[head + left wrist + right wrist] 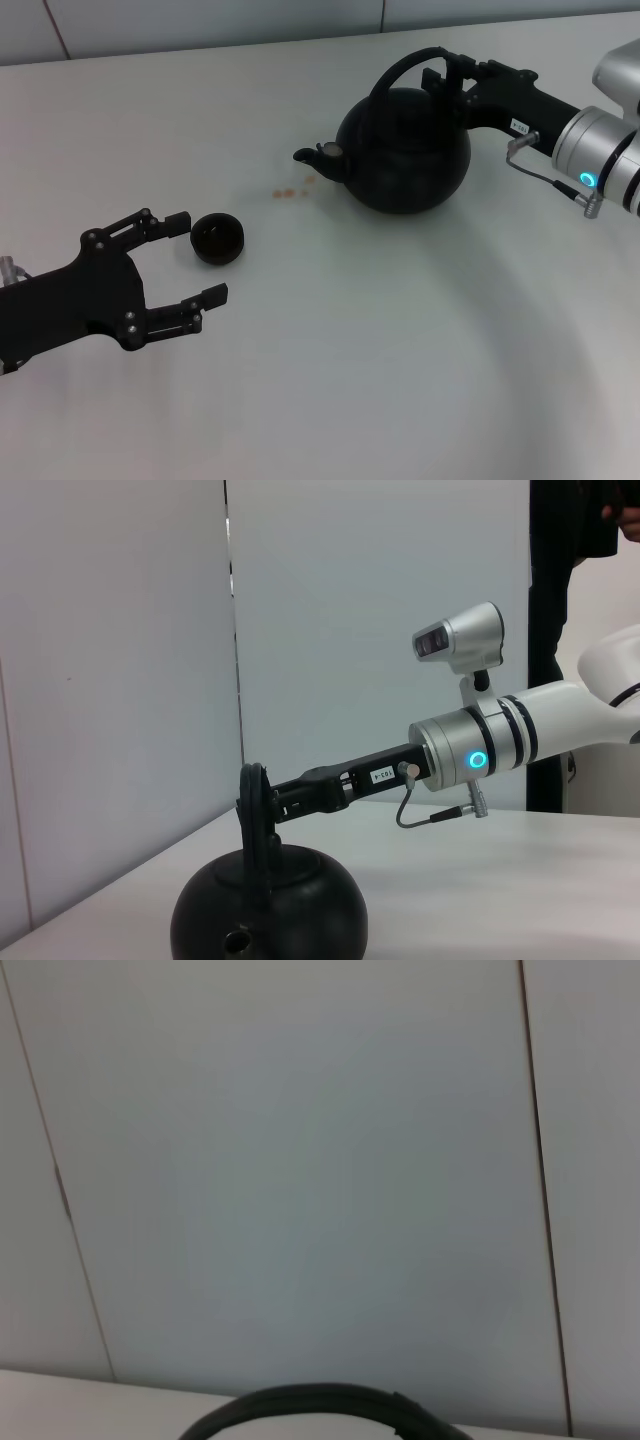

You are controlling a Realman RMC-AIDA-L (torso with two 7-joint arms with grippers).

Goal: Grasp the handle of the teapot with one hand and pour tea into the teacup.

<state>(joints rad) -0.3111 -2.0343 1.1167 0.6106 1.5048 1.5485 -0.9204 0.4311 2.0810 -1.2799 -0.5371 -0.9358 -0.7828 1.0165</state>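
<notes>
the teapot (405, 150), its handle (400, 68) and the teacup (217, 238) are matte black; the table (350, 350) is white, with small orange-brown specks (292, 191).

The teapot (405, 150) is a big round matte-black pot and it stands upright on the white surface, at about 1 o'clock in the head view. Its short spout (318, 158) points toward 9 o'clock. The handle (405, 68) is a thick black hoop which rises in an arch over the top of the pot. The teacup (217, 238) is a small round black bowl without a handle; it stands upright, well apart from the teapot, at about 8 o'clock from it.
</notes>
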